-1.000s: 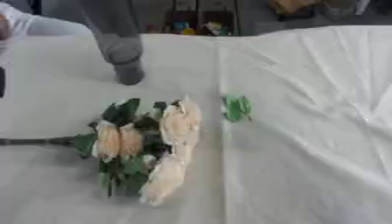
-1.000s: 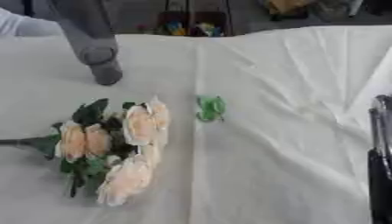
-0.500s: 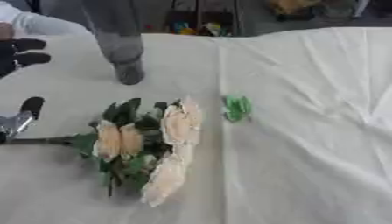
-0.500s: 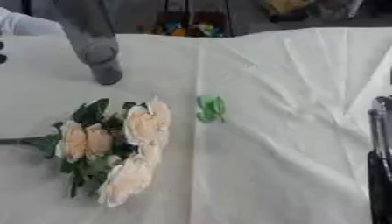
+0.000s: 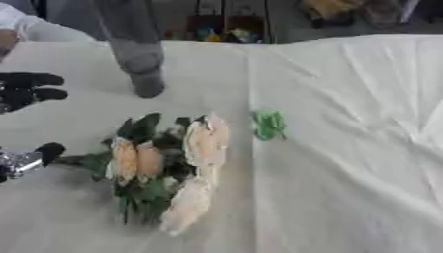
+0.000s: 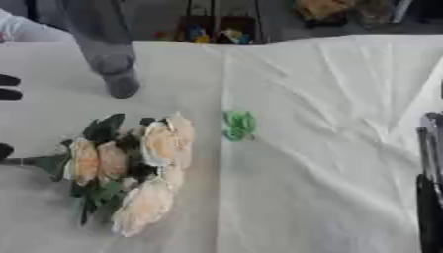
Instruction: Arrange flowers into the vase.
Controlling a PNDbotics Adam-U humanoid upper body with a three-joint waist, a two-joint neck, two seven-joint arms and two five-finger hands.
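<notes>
At the cloth's left edge, your left hand [image 5: 26, 94] hovers with fingers spread, holding nothing, beside the bouquet [image 5: 164, 168]; whether your right hand [image 6: 430, 192] is open or closed can't be told.

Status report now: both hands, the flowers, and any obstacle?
Left hand open near stems. Right hand idle at right edge. Bouquet flat on cloth, ungrasped. Green scrap beside it.

Soft, even daylight; overall blur
</notes>
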